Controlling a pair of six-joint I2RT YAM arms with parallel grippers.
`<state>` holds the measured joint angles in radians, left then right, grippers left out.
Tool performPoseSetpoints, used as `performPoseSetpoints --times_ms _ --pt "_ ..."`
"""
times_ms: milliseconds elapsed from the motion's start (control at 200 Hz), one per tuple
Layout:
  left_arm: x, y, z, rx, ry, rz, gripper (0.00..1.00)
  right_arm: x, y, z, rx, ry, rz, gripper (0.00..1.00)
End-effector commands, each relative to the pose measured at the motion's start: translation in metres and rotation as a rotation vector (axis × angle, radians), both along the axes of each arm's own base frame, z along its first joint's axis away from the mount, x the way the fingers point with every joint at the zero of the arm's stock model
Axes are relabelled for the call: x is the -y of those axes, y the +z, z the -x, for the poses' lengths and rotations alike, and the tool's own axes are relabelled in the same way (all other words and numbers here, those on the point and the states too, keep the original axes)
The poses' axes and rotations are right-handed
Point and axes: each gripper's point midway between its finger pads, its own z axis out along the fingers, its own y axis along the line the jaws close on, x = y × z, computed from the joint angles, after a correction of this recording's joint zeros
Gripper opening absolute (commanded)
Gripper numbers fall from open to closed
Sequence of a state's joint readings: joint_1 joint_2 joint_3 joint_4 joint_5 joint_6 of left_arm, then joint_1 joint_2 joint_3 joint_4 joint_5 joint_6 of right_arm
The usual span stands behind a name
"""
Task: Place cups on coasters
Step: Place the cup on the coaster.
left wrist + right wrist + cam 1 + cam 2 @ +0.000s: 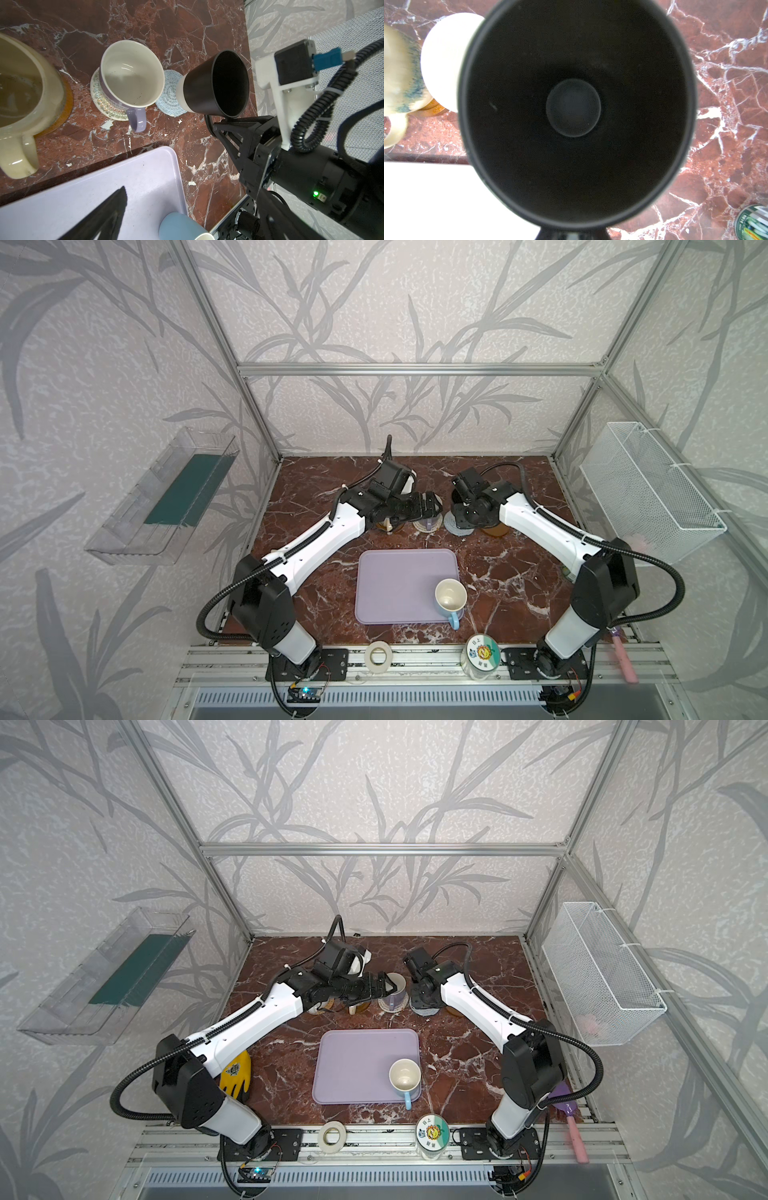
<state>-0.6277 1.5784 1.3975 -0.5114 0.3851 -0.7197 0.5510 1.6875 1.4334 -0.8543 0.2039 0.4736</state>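
My right gripper was clamped on the handle of the black cup, which hung over the grey-blue coaster toward the far edge of the worktop (contact unclear). I judged it best to centre the base, lower it level, then release gently.

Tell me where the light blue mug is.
In both top views the light blue mug stands upright on the lavender tray, at its near right corner, just behind the jar.

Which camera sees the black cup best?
The left wrist view: the black cup shows side and rim, over the blue coaster. The right wrist view shows only its inside; in both top views the right arm hides it.
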Motion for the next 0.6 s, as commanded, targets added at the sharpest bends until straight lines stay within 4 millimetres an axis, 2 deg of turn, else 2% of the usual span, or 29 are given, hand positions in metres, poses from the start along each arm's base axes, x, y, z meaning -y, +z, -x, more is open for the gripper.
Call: performPoseSetpoints --times_ms 0,170,190,225,465,595 --pt "0.0 -0.012 -0.003 -0.034 0.018 0.036 0.99 -0.004 0.012 -0.019 0.073 -0.026 -0.039 0.0" --pt "-0.013 -0.016 -0.002 -0.002 0.024 -0.071 0.99 -0.001 0.004 -0.019 0.049 -0.037 -0.049 0.0" --pt "-0.012 -0.016 -0.002 -0.004 0.022 -0.073 0.99 -0.002 -0.005 -0.019 0.027 -0.035 -0.036 0.0" --pt "-0.012 -0.017 -0.001 -0.008 0.02 -0.076 0.99 -0.002 -0.01 -0.019 0.017 -0.032 -0.03 0.0" --pt "-0.019 -0.015 0.001 0.005 0.05 -0.069 0.99 -0.004 -0.019 -0.022 -0.009 -0.033 -0.039 0.0" --pt "-0.015 -0.02 0.005 -0.032 0.037 -0.046 0.99 -0.004 -0.027 -0.023 -0.026 -0.03 -0.026 0.0"
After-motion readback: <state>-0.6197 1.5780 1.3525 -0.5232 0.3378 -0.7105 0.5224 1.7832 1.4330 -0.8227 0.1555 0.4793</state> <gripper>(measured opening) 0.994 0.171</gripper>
